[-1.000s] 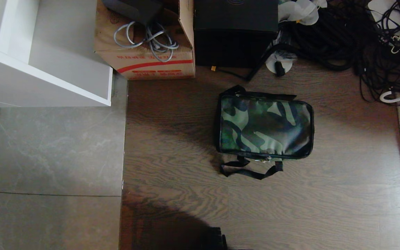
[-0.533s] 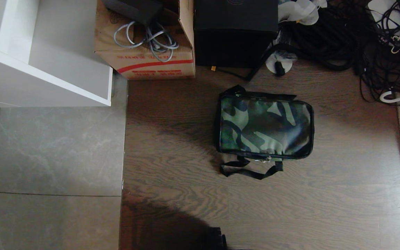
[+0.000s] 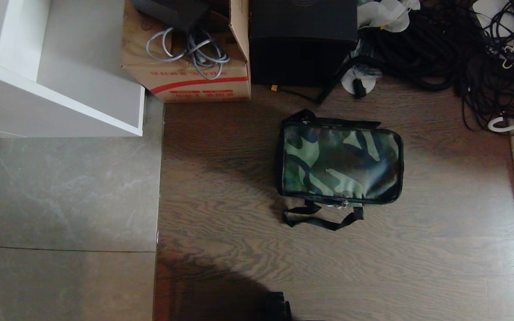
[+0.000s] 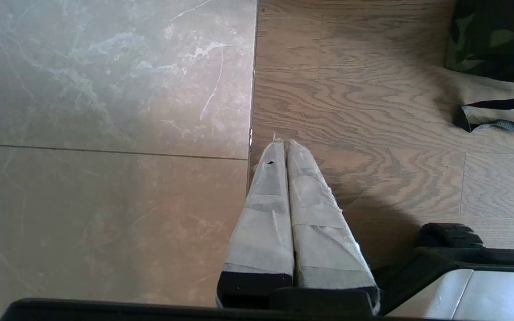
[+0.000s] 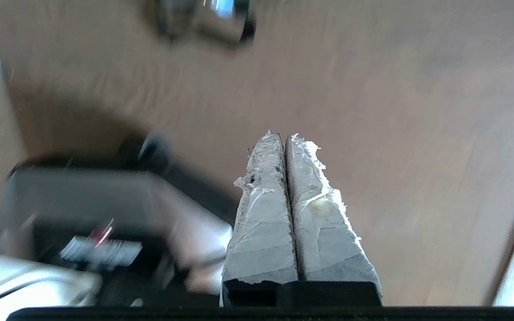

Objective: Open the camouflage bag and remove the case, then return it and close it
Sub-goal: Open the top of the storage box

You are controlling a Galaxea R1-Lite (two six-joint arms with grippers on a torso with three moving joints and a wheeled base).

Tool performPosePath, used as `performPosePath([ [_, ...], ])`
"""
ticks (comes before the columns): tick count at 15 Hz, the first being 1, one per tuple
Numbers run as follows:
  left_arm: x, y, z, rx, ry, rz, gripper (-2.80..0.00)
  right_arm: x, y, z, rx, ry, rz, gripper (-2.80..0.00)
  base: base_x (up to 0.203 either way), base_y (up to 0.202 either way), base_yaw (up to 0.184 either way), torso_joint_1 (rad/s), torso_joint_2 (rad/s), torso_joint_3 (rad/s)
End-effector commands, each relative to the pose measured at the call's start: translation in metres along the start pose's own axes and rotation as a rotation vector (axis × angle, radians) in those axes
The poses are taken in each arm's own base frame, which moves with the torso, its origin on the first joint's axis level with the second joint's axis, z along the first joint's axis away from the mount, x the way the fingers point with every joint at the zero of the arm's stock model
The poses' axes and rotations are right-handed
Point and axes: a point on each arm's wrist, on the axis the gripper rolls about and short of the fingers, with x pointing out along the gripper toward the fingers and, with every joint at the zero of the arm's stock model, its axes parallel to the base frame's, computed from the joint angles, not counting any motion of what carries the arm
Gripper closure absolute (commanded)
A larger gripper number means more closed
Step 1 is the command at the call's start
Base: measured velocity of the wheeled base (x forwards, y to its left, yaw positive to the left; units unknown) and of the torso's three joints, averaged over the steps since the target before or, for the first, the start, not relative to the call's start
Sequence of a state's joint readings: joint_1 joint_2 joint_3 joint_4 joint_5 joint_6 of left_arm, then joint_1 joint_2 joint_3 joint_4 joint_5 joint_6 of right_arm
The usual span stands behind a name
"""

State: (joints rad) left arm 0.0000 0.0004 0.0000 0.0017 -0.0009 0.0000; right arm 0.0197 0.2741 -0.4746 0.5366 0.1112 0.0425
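The camouflage bag (image 3: pixel 341 164) lies flat on the wooden floor (image 3: pixel 239 249) ahead of me, lid shut, its black strap (image 3: pixel 321 219) looped on the floor on the side nearest me. The case does not show anywhere. Beyond the bag stand a brown cardboard carton (image 3: pixel 190 67) with grey cables (image 3: pixel 190 51) draped over it and a tall plain black box (image 3: pixel 301 42) just beside it; a tangle of black cables (image 3: pixel 462 58) lies to the right. My left gripper (image 4: pixel 282 145) hangs above the seam between grey tile (image 4: pixel 105 133) and wood, its taped fingers pressed together and empty. My right gripper (image 5: pixel 283 136) is over bare wood, fingers together too, holding nothing.
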Motion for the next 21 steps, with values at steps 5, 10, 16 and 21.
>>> performPosePath([
  [5, 0.0, 0.0, 0.0, 0.0, -0.001, 0.001, 0.0, 0.137, -0.006, 0.061, 0.082, 0.486, 0.083, 0.0, 0.0, 0.0, 0.0, 0.0, 0.0, 0.0],
  [10, 0.0, 0.0, 0.0, 0.0, 0.001, -0.001, 0.0, 0.259, 0.0, 0.05, 0.059, 0.484, 0.161, 0.0, 0.0, 0.0, 0.0, 0.0, 0.0, 0.0],
  [16, 0.0, 0.0, 0.0, 0.0, -0.001, 0.001, 0.0, 0.308, 0.046, 0.032, -0.018, 0.404, 0.408, 0.0, 0.0, 0.0, 0.0, 0.0, 0.0, 0.0],
  [21, 0.0, 0.0, 0.0, 0.001, -0.001, 0.0, 0.0, 0.337, 0.066, 0.023, -0.098, 0.365, 0.485, -2.8, 0.0, 0.0, 0.0, 0.0, 0.0, 0.0],
])
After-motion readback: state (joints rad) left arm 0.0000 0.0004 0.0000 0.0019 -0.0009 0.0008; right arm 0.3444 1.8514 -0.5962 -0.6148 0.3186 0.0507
